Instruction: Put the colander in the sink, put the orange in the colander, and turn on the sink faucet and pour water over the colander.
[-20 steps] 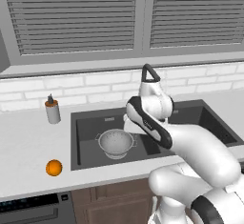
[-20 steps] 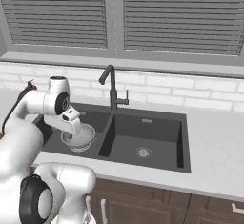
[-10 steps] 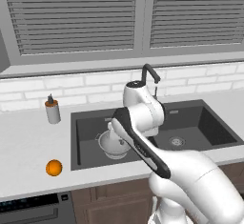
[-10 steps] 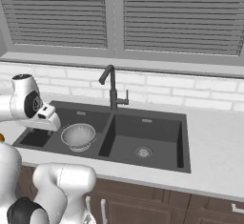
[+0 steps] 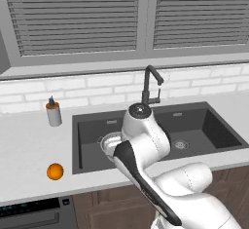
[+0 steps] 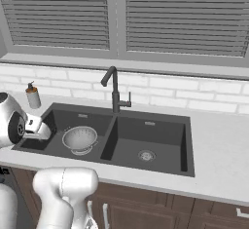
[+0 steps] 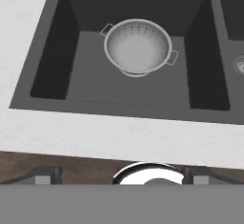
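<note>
The silver colander point(image 7: 137, 46) stands upright and empty in the left basin of the dark sink point(image 7: 47, 51), also seen as colander point(image 6: 80, 139). My gripper point(image 7: 121, 176) is open with nothing between its fingers. It hangs high above the counter's front edge and looks down into that basin, well clear of the colander. The orange point(image 5: 55, 171) lies on the counter to the left of the sink point(image 5: 194, 125). Behind the divider rises the dark faucet point(image 6: 115, 91), and no water shows at its spout. My arm hides most of the colander point(image 5: 108, 140) in the left base view.
A grey soap bottle point(image 5: 53, 113) with an orange cap stands on the counter behind the orange, left of the sink. The right basin point(image 6: 151, 145) holds only its silver drain. A tiled wall and a shuttered window close off the back.
The arm has swung left and back, from over the colander to the counter's front edge. The colander stays in the left basin. The gripper has stayed open.
</note>
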Robot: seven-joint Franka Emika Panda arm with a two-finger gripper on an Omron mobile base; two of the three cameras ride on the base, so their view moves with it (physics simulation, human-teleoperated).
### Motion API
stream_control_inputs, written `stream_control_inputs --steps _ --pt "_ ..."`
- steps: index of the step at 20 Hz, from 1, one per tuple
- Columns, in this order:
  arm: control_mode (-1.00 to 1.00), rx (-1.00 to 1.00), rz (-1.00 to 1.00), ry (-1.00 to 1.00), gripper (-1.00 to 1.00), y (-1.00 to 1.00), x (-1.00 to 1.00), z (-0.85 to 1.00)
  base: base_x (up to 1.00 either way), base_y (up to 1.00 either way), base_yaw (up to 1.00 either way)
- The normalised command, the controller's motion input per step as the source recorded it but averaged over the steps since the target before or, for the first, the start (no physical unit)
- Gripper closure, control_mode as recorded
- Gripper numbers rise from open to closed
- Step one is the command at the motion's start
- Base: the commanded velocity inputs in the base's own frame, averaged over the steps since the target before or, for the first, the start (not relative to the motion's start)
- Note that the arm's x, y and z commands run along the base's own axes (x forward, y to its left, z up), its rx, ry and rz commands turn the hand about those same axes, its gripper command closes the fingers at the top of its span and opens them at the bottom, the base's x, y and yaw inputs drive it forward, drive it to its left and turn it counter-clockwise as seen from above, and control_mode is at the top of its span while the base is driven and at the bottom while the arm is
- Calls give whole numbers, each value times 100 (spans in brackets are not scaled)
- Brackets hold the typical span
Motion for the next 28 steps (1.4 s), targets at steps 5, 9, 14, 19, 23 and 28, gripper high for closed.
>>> stream_control_inputs --steps 5,9,14,19,23,28 --pt "-100 16 1 -4 -100 37 9 2 0 0 0" --pt "-100 7 3 11 -100 47 8 21 0 0 0" --pt "-100 0 7 31 -100 43 7 22 0 0 0" --pt "-100 0 9 29 -100 29 5 11 0 0 0" --pt "-100 0 10 14 -100 24 0 -19 0 0 0" --pt "-100 -2 12 1 -100 18 -13 -55 0 0 0"
